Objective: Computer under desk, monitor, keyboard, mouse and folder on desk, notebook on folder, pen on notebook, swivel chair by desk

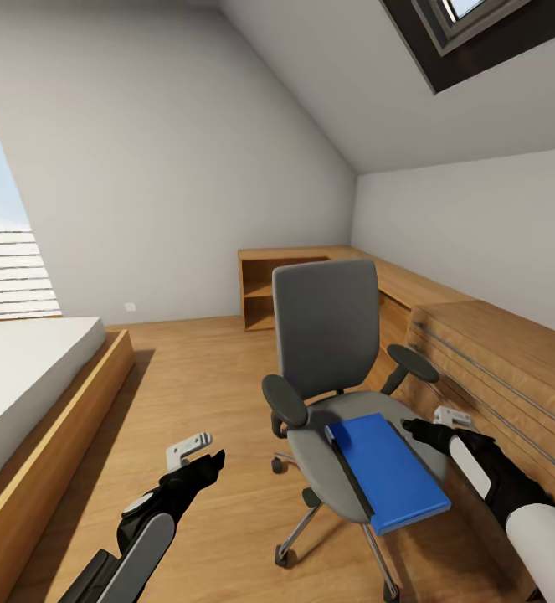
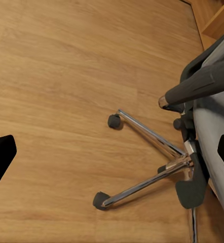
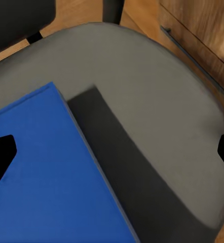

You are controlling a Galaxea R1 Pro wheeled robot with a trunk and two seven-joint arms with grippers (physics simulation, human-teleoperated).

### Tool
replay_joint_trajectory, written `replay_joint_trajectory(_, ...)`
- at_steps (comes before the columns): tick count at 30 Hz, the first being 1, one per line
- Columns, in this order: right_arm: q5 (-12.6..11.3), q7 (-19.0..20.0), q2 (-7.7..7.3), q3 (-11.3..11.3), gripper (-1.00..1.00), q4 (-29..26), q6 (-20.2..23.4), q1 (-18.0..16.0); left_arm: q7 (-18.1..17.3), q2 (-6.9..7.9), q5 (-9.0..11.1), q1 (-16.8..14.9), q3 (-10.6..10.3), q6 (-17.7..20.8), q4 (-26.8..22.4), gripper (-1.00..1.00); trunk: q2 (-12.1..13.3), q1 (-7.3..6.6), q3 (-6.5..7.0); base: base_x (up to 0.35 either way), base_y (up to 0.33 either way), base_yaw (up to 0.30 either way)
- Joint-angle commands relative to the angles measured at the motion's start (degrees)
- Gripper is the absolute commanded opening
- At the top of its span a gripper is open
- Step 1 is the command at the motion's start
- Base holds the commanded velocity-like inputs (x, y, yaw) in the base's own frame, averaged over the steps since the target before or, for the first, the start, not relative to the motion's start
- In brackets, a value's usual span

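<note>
Head view: the chair (image 1: 327, 335) is seen on the wood floor (image 1: 210, 377), flanked by a bed (image 1: 26, 377) on the left and low wooden cabinets (image 1: 495, 352) close on the right, under a skylight (image 1: 470, 25). No writing can be read. The folder (image 1: 390, 469) lies flat on the seat, overhanging its front edge. The right gripper (image 1: 423, 423) is held open just beside the folder's far right corner; in the right wrist view one fingertip (image 3: 0, 157) is over the blue cover. The left gripper (image 1: 202, 448), fingers parted, hangs over bare floor beside the chair's chrome base (image 2: 152, 167).
</note>
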Motion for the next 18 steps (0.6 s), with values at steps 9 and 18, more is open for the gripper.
replay_joint_trajectory(9,-0.2,-0.3,-0.26,0.1,1.00,-14.7,2.1,7.4,0.3,0.11,0.4,-0.1,-0.1,0.1,0.4,1.00,0.0,-0.01,-0.06,0.000,0.000,0.000)
replay_joint_trajectory(18,-0.2,-0.4,-0.13,0.1,1.00,-22.4,4.9,10.9,0.3,0.13,0.4,-0.1,0.0,0.1,0.5,1.00,0.0,-0.01,-0.06,0.000,0.000,0.000)
